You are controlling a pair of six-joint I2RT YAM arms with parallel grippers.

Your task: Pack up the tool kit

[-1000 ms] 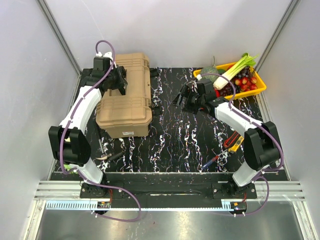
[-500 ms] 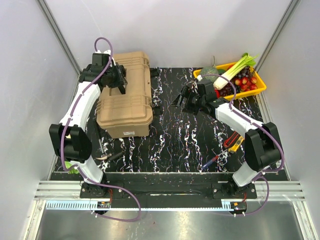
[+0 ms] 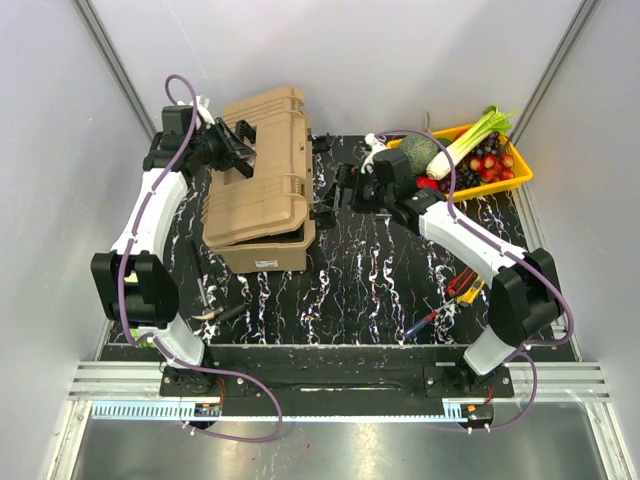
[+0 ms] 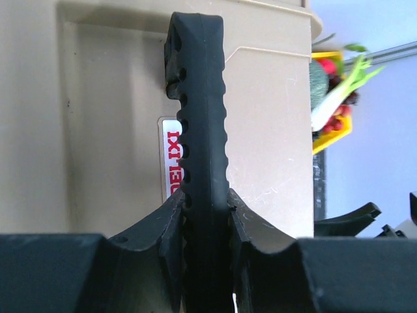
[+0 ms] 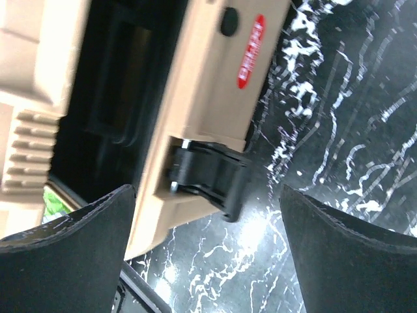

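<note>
The tan toolbox sits on the left half of the black marbled tabletop. Its ribbed lid stands ajar, raised at the right edge. The left claw is clamped shut on the black handle. The left wrist view shows that grip closely, both fingers pressed against the ribbed handle. Behind the handle is a white sticker with red letters running sideways; they are partly covered and cannot be read with certainty. The overhead view shows another pale sticker on the box's near wall, too small to read. Only the right wrist view shows a red oval badge on the tan wall, its white writing blurred. Below it is a black latch, and the dark interior with the black inner tray shows through the gap under the lid. The right claw is spread wide and holds nothing, just beside the box's right side, with the latch framed between its fingers. Only the overhead view shows the loose tools on the tabletop: red- and yellow-handled tools and a blue-handled one near the right arm's base, and dark tools in front of the box. The yellow tray of vegetables sits at the far right corner and shows again at the right edge of the left wrist view.
</note>
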